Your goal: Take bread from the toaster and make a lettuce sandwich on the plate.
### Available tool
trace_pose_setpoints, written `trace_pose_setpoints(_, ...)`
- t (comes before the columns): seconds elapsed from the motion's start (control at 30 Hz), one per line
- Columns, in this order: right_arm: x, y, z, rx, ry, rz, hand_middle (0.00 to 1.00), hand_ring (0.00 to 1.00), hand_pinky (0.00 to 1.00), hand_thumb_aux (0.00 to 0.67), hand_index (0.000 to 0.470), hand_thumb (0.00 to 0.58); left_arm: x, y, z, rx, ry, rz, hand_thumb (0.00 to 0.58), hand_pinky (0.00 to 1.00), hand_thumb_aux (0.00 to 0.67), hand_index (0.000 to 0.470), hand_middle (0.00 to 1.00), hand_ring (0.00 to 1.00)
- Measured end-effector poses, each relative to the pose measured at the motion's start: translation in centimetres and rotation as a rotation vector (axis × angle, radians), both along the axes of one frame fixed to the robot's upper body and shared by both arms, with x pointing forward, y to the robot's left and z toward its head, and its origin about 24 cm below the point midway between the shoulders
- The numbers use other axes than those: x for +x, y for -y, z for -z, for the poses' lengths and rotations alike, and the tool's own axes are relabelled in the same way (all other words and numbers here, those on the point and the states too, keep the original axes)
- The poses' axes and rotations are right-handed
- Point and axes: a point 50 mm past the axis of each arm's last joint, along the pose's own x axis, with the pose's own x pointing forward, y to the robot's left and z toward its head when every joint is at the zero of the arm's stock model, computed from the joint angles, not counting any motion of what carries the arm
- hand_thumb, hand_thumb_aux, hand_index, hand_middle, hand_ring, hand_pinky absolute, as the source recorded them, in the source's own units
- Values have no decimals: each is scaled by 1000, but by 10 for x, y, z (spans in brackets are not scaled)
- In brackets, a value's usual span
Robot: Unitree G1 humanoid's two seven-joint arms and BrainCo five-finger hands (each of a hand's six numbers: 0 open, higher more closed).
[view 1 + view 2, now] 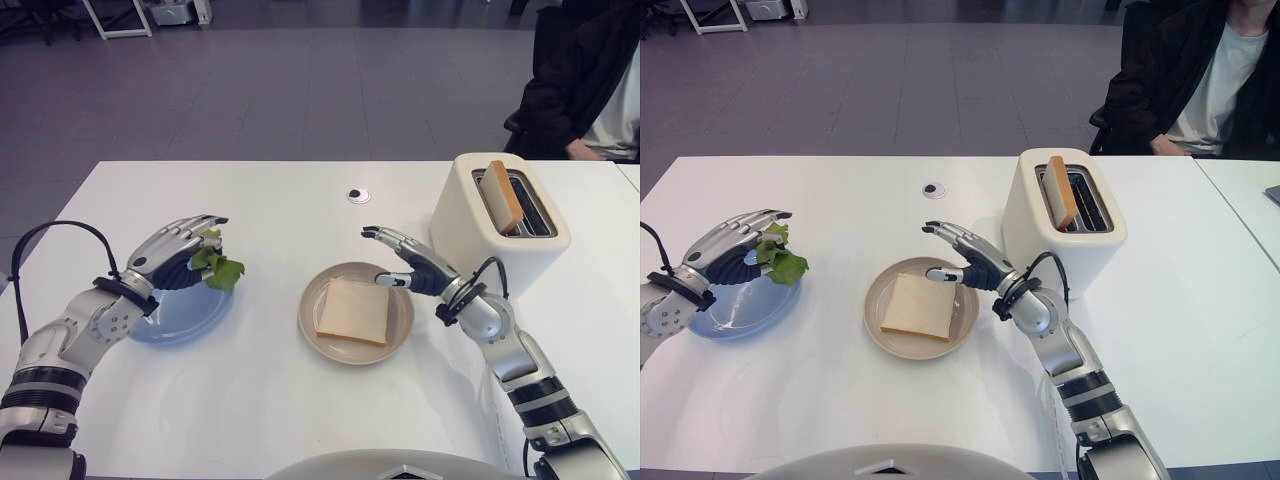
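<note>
While one slice [352, 311] lay on the plate [402, 298], the left hand [168, 256] gripped lettuce [221, 268], the right hand [412, 264] hung open; another slice [500, 195] stood in the toaster [470, 238].

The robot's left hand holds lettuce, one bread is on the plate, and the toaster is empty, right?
Not quite. The toaster is not empty: a bread slice stands in its slot, as the left eye view shows. The rest holds: the left hand holds the lettuce, and another slice lies on the plate.

Head stereo pair, down onto table [250, 400]
</note>
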Motion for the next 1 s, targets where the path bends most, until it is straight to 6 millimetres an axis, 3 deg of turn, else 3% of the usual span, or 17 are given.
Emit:
trace_pose_setpoints(0.27, -3, 15, -34, 95, 95, 29, 0, 0, 0, 0, 0, 0, 7, 44, -1, -114, 0, 235, 580, 0, 670, 470, 0, 0)
trace_pose_setpoints(0.63, -4, 25, -52, 164, 134, 50, 0, 0, 0, 0, 0, 0, 11, 123, 33, -95, -141, 512, 580, 0, 670, 470, 0, 0)
trace_pose_setpoints(0.83, -5, 25, -53, 166, 139, 46, 0, 0, 0, 0, 0, 0, 8, 150, 52, -59, -214, 592, 580, 0, 670, 470, 0, 0)
trace_pose_setpoints(1.0, -5, 25, -53, 167, 138, 46, 0, 0, 0, 0, 0, 0, 6, 164, 55, -54, -221, 644, 580, 0, 670, 470, 0, 0)
